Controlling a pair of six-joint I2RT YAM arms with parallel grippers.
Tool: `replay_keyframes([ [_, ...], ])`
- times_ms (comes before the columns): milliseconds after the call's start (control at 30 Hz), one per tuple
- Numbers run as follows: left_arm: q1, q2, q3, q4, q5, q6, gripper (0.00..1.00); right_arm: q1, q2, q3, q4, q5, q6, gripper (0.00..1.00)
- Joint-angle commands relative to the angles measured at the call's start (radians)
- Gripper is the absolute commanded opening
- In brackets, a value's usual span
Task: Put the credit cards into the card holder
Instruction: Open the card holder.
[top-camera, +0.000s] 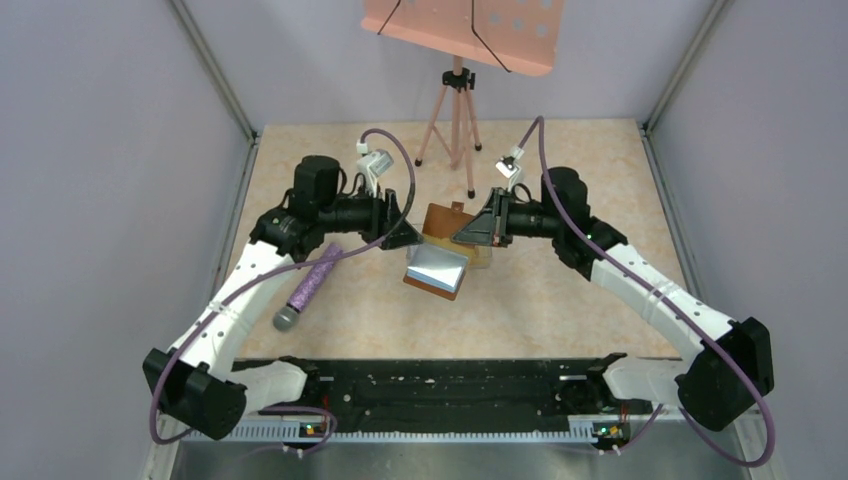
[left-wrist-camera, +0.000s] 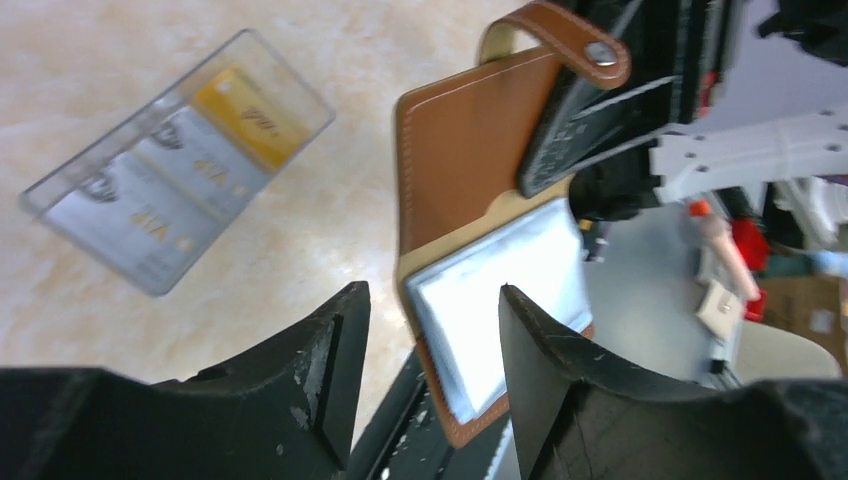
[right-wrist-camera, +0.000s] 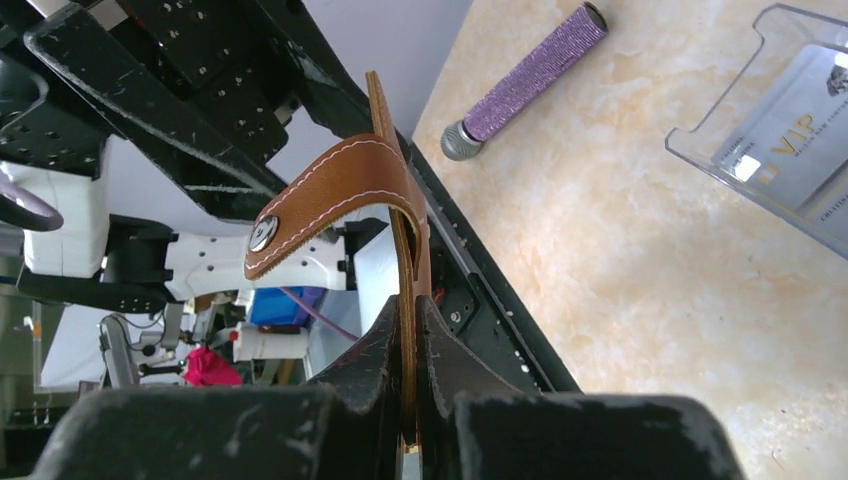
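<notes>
While cards (left-wrist-camera: 190, 170) fill box (left-wrist-camera: 45, 200), wallet (left-wrist-camera: 470, 140) held open

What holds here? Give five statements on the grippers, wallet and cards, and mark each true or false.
1. The right gripper is shut on the card holder. True.
2. The left gripper is shut. False: its jaws stand open.
3. The purple stick lies on the table. True.
4. The credit cards lie loose on the table. False: they sit in the clear box.
5. The card holder is snapped shut. False: it is open, tab undone.
</notes>
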Motion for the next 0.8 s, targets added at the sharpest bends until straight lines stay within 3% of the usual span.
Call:
replay_keyframes([
  [0, 0.001, -0.037, 0.033, -0.156, -0.250, 0.124, 0.54, -0.005, -0.012, 0.069, -0.048, 0.025, -0.053, 0.00],
  [333, -0.002, 0.035, 0.057, -0.276, -0.270, 0.179, 0.50, -0.006, -0.019, 0.063, -0.080, 0.047, -0.067, 0.00],
  [767, -0.034, 0.071, 0.076, -0.296, -0.163, 0.208, 0.42, -0.006, -0.023, 0.056, -0.090, 0.062, -0.069, 0.00],
])
